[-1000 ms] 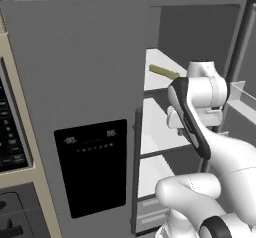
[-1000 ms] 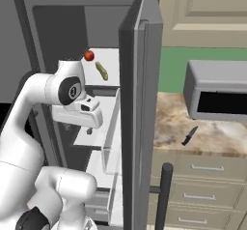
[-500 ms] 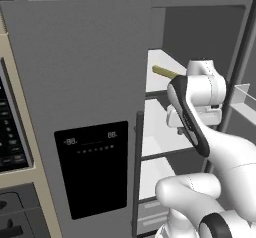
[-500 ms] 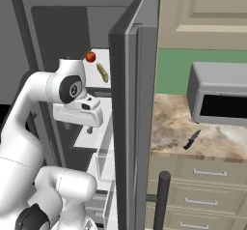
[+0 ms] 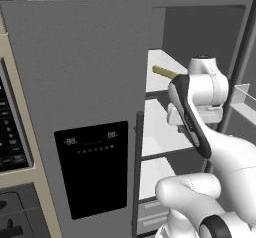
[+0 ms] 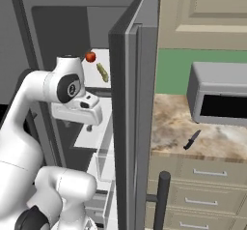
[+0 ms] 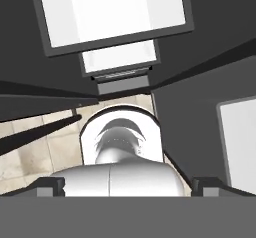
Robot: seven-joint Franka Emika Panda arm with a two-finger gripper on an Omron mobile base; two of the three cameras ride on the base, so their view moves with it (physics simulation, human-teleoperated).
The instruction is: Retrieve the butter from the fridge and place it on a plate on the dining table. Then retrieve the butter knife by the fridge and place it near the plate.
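Fridge (image 5: 90, 82) open, butter (image 5: 165, 72) on white shelf; knife (image 6: 192, 140) on marbled counter (image 6: 173, 127); fingers (image 7: 50, 186) spread

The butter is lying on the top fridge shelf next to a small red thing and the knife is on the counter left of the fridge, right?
Not quite: the knife lies on the counter to the right of the fridge, as the right base view shows. The butter does lie on the top shelf beside the small red thing.

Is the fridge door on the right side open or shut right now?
Open. The fridge door is swung out edge-on in the right base view, baring white shelves with the butter inside.
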